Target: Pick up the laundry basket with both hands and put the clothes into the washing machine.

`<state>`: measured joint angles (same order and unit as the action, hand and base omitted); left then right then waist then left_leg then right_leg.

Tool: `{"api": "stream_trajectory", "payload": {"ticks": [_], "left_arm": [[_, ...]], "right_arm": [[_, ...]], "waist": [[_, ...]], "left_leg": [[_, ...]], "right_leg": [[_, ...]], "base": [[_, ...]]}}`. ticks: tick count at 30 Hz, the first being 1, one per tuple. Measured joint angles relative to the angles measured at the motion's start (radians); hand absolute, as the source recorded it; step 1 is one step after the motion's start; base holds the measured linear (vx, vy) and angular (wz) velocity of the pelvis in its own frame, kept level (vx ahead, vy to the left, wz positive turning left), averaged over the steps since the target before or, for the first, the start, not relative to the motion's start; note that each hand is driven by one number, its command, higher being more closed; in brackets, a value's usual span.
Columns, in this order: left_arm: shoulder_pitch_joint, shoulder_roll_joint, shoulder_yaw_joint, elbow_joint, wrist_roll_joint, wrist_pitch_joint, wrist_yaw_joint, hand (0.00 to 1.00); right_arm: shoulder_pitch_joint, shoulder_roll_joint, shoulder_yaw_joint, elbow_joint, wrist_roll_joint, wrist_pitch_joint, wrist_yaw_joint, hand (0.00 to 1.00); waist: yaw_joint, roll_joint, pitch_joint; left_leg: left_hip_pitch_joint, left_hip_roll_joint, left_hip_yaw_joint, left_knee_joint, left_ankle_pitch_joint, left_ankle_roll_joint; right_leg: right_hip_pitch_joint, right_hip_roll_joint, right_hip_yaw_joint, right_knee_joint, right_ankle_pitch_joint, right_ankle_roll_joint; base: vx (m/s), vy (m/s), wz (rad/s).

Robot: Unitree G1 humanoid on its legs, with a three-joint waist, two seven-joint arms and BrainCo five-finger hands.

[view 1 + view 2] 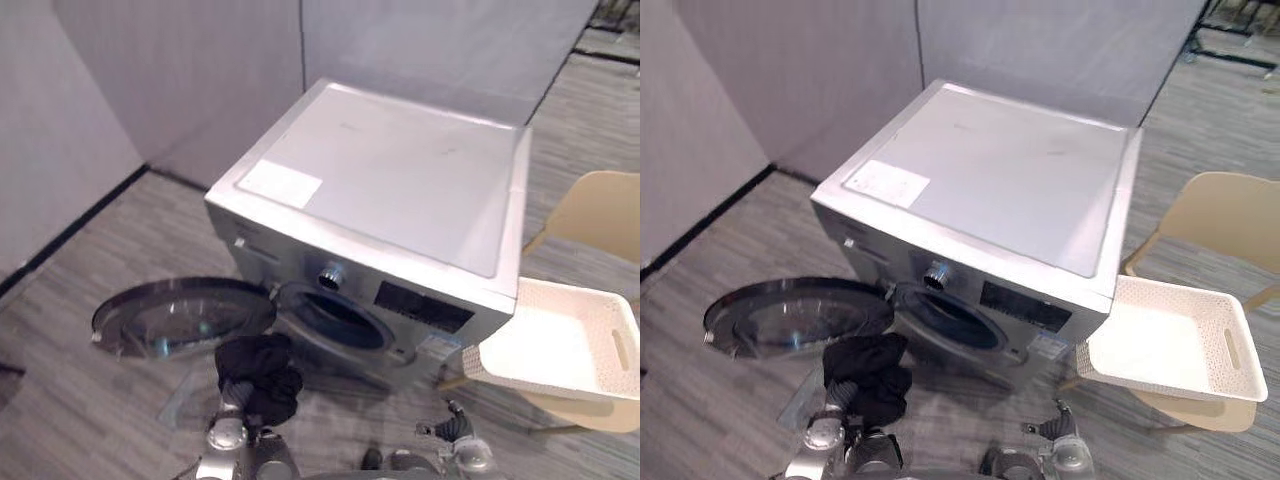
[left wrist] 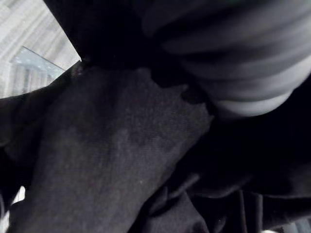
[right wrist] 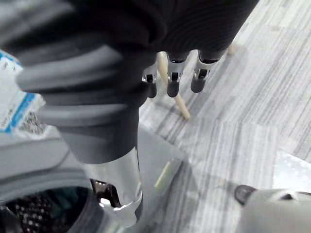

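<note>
Black clothes (image 1: 258, 372) hung bunched from left hand (image 2: 233, 63), gripped; fingers hidden. Open washer (image 1: 400, 190) stood just beyond. Right hand (image 3: 173, 82) hung slack, empty; white perforated basket (image 1: 540, 345) sat to its right. Top label (image 1: 282, 183) unreadable.

Just in front of the washing machine (image 1: 400, 180), my left hand (image 2: 233, 63) is gripping the black clothes (image 1: 262, 370). The machine's drum (image 1: 338, 322) is too dark for me to make out what's inside. Right of the machine, the white basket (image 1: 600, 330) hides the seat of 1 beige chair (image 1: 600, 215), whose back runs off the edge. The print on the machine's panel (image 1: 420, 305) is too small to read.
</note>
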<state>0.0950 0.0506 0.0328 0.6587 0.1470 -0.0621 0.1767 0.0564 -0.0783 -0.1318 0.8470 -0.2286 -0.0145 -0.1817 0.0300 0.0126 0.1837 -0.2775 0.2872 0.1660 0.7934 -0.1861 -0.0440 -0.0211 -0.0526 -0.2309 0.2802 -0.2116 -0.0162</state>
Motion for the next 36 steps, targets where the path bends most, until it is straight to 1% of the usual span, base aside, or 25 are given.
{"api": "stream_trajectory", "payload": {"ticks": [1, 2, 3, 4, 5, 6, 7, 8, 9, 11, 12, 15, 18, 19, 21, 22, 25, 27, 28, 30, 31, 32, 33, 34, 36], "left_arm": [[0.0, -0.001, -0.002, -0.006, 0.0, 0.0, -0.001, 1.0], [0.0, -0.003, -0.003, -0.01, 0.0, 0.0, -0.001, 1.0], [0.001, -0.006, -0.008, -0.012, -0.001, 0.0, -0.001, 1.0], [0.003, -0.005, -0.012, -0.012, -0.002, 0.0, -0.001, 1.0], [-0.005, 0.003, -0.031, -0.016, -0.01, 0.001, -0.001, 1.0], [-0.009, 0.012, -0.032, -0.027, -0.011, 0.001, -0.002, 1.0], [-0.007, 0.009, -0.038, -0.047, -0.013, 0.003, -0.002, 1.0], [-0.004, 0.009, -0.043, -0.095, -0.021, 0.007, -0.001, 1.0], [-0.007, 0.009, -0.043, -0.121, -0.022, 0.008, -0.001, 1.0], [-0.03, 0.011, -0.043, -0.185, -0.032, 0.007, 0.0, 1.0], [-0.067, 0.014, -0.043, -0.22, -0.051, 0.007, 0.009, 1.0], [-0.199, 0.013, -0.08, -0.277, -0.077, 0.007, 0.053, 1.0], [-0.289, 0.014, -0.125, -0.352, -0.077, 0.007, 0.074, 1.0], [-0.377, 0.013, -0.15, -0.412, -0.076, 0.002, 0.099, 1.0], [-0.434, 0.014, -0.157, -0.436, -0.076, -0.003, 0.116, 1.0], [-0.514, 0.015, -0.157, -0.444, -0.076, -0.003, 0.137, 1.0], [-0.602, 0.035, -0.158, -0.473, -0.075, -0.002, 0.178, 1.0], [-0.697, 0.078, -0.157, -0.497, -0.075, 0.001, 0.225, 1.0], [-0.724, 0.094, -0.157, -0.498, -0.075, 0.002, 0.237, 1.0], [-0.846, 0.175, -0.158, -0.498, -0.062, 0.019, 0.279, 1.0], [-0.878, 0.198, -0.158, -0.498, -0.055, 0.022, 0.289, 1.0], [-0.938, 0.242, -0.16, -0.498, -0.013, 0.035, 0.313, 1.0], [-0.998, 0.288, -0.173, -0.498, 0.028, 0.05, 0.334, 1.0], [-1.03, 0.313, -0.187, -0.498, 0.047, 0.058, 0.342, 1.0], [-1.166, 0.392, -0.27, -0.479, 0.183, 0.095, 0.374, 1.0]], "right_arm": [[-0.003, 0.002, -0.009, -0.005, 0.004, 0.0, -0.003, 0.0], [-0.003, 0.006, -0.019, -0.006, 0.004, 0.0, -0.013, 0.0], [-0.003, 0.0, -0.027, -0.004, 0.005, 0.0, -0.014, 0.0], [-0.003, 0.007, -0.031, 0.005, 0.005, 0.001, -0.016, 0.0], [-0.004, 0.023, -0.031, 0.01, 0.006, 0.001, -0.016, 0.0], [0.001, 0.029, -0.032, 0.009, 0.014, 0.001, -0.016, 0.0], [0.007, 0.033, -0.032, 0.005, 0.021, 0.001, -0.016, 0.0], [-0.001, 0.033, -0.032, -0.007, 0.033, 0.001, -0.016, 0.0], [-0.013, 0.032, -0.031, -0.011, 0.035, 0.001, -0.017, 0.0], [-0.059, 0.028, -0.032, -0.03, 0.052, 0.0, -0.034, 0.0], [-0.093, 0.025, -0.027, -0.057, 0.068, 0.0, -0.046, 0.0], [-0.179, 0.019, 0.001, -0.133, 0.082, 0.004, -0.078, 0.0], [-0.215, 0.015, 0.011, -0.218, 0.084, 0.013, -0.099, 0.0], [-0.246, 0.012, 0.011, -0.279, 0.105, 0.019, -0.125, 0.0], [-0.273, 0.012, 0.013, -0.308, 0.113, 0.02, -0.14, 0.0], [-0.305, 0.013, 0.015, -0.342, 0.119, 0.02, -0.151, 0.0], [-0.319, 0.014, 0.016, -0.427, 0.124, 0.011, -0.169, 0.0], [-0.328, 0.017, 0.016, -0.497, 0.136, -0.018, -0.19, 0.0], [-0.328, 0.017, 0.017, -0.514, 0.14, -0.023, -0.19, 0.0], [-0.328, 0.02, 0.015, -0.557, 0.145, -0.045, -0.19, 0.0], [-0.328, 0.021, 0.015, -0.564, 0.146, -0.053, -0.19, 0.0], [-0.329, 0.022, 0.015, -0.578, 0.148, -0.065, -0.19, 0.0], [-0.329, 0.024, 0.014, -0.587, 0.148, -0.078, -0.189, 0.0], [-0.329, 0.024, 0.013, -0.589, 0.149, -0.086, -0.189, 0.0], [-0.33, 0.024, 0.01, -0.59, 0.151, -0.113, -0.189, 0.0]], "waist": [[0.003, 0.001, 0.002], [0.006, 0.005, 0.002], [0.009, 0.024, -0.003], [0.012, 0.017, -0.003], [0.007, -0.014, 0.001], [0.01, -0.024, 0.008], [0.008, -0.026, 0.017], [0.012, -0.025, 0.035], [0.012, -0.025, 0.051], [0.012, -0.018, 0.087], [0.013, -0.015, 0.102], [0.014, -0.015, 0.182], [0.012, -0.02, 0.221], [0.011, -0.021, 0.235], [0.011, -0.022, 0.236], [0.01, -0.021, 0.248], [0.004, -0.034, 0.271], [-0.014, -0.041, 0.274], [-0.015, -0.043, 0.275], [-0.025, -0.051, 0.279], [-0.032, -0.054, 0.28], [-0.043, -0.056, 0.281], [-0.048, -0.058, 0.282], [-0.05, -0.059, 0.281], [-0.056, -0.062, 0.282]], "left_leg": [[0.0, -0.015, -0.021, -0.059, 0.0, 0.0], [0.016, -0.049, -0.082, -0.205, 0.007, -0.007], [0.05, -0.077, -0.139, -0.319, 0.016, -0.057], [0.071, -0.085, -0.151, -0.347, -0.008, -0.074], [0.075, -0.105, -0.132, -0.366, -0.009, -0.069], [0.072, -0.114, -0.119, -0.351, -0.014, -0.06], [0.063, -0.116, -0.106, -0.325, -0.02, -0.052], [0.03, -0.115, -0.082, -0.262, -0.032, -0.035], [0.011, -0.114, -0.072, -0.229, -0.04, -0.03], [-0.069, -0.105, -0.049, -0.141, -0.082, -0.02], [-0.164, -0.087, -0.038, -0.058, -0.131, -0.013], [-0.384, -0.048, -0.029, 0.164, -0.207, -0.004], [-0.531, -0.027, -0.031, 0.289, -0.238, 0.003], [-0.679, -0.006, -0.038, 0.396, -0.254, 0.011], [-0.773, 0.009, -0.045, 0.458, -0.263, 0.016], [-0.876, 0.027, -0.059, 0.534, -0.277, 0.016], [-0.986, 0.048, -0.075, 0.638, -0.29, 0.019], [-1.082, 0.06, -0.096, 0.708, -0.295, 0.019], [-1.1, 0.062, -0.099, 0.721, -0.295, 0.02], [-1.152, 0.064, -0.118, 0.766, -0.301, 0.012], [-1.161, 0.064, -0.118, 0.773, -0.301, 0.012], [-1.179, 0.064, -0.124, 0.784, -0.303, 0.008], [-1.193, 0.065, -0.126, 0.792, -0.304, 0.007], [-1.199, 0.066, -0.126, 0.794, -0.304, 0.007], [-1.216, 0.068, -0.125, 0.799, -0.303, 0.008]], "right_leg": [[-0.006, 0.0, 0.018, 0.007, -0.003, 0.005], [-0.017, 0.001, 0.043, 0.029, -0.013, 0.023], [-0.029, 0.007, 0.066, 0.055, -0.027, 0.043], [-0.045, 0.005, 0.081, 0.067, -0.035, 0.055], [-0.055, -0.016, 0.1, 0.074, -0.042, 0.067], [-0.063, -0.029, 0.104, 0.085, -0.041, 0.071], [-0.074, -0.037, 0.11, 0.108, -0.041, 0.075], [-0.125, -0.05, 0.131, 0.179, -0.049, 0.087], [-0.155, -0.054, 0.141, 0.218, -0.056, 0.088], [-0.262, -0.054, 0.173, 0.329, -0.084, 0.093], [-0.37, -0.054, 0.191, 0.423, -0.121, 0.104], [-0.613, -0.056, 0.231, 0.64, -0.211, 0.107], [-0.774, -0.053, 0.257, 0.773, -0.237, 0.105], [-0.931, -0.039, 0.275, 0.881, -0.248, 0.11], [-1.029, -0.026, 0.287, 0.941, -0.251, 0.11], [-1.135, -0.011, 0.296, 1.014, -0.255, 0.112], [-1.254, 0.01, 0.312, 1.118, -0.271, 0.113], [-1.349, 0.022, 0.314, 1.19, -0.278, 0.111], [-1.368, 0.024, 0.316, 1.205, -0.279, 0.111], [-1.422, 0.035, 0.318, 1.251, -0.283, 0.109], [-1.433, 0.035, 0.32, 1.262, -0.284, 0.108], [-1.45, 0.035, 0.318, 1.275, -0.285, 0.107], [-1.464, 0.036, 0.318, 1.282, -0.285, 0.107], [-1.471, 0.038, 0.319, 1.285, -0.285, 0.107], [-1.488, 0.041, 0.321, 1.288, -0.283, 0.109]], "base": [[0.11, 0.181, -0.74], [0.11, 0.232, -0.71], [0.09, 0.19, -0.66], [0.07, 0.176, -0.43], [0.07, 0.105, -0.31], [0.08, 0.17, -0.24], [0.03, 0.158, -0.3], [-0.02, 0.151, -0.28], [-0.11, 0.134, -0.4], [-0.21, 0.11, -0.42], [-0.23, 0.051, -0.45], [-0.27, 0.006, -0.48], [-0.26, 0.004, -0.25], [-0.21, -0.023, -0.27], [-0.18, -0.031, -0.3], [-0.13, -0.038, -0.28], [-0.11, -0.069, -0.22], [-0.07, -0.087, -0.11], [-0.05, -0.066, -0.06], [-0.05, -0.059, -0.06], [-0.04, -0.042, 0.02], [-0.03, -0.03, 0.03], [0.0, 0.0, 0.0], [0.0, 0.0, 0.0], [0.0, 0.001, -0.02]]}}
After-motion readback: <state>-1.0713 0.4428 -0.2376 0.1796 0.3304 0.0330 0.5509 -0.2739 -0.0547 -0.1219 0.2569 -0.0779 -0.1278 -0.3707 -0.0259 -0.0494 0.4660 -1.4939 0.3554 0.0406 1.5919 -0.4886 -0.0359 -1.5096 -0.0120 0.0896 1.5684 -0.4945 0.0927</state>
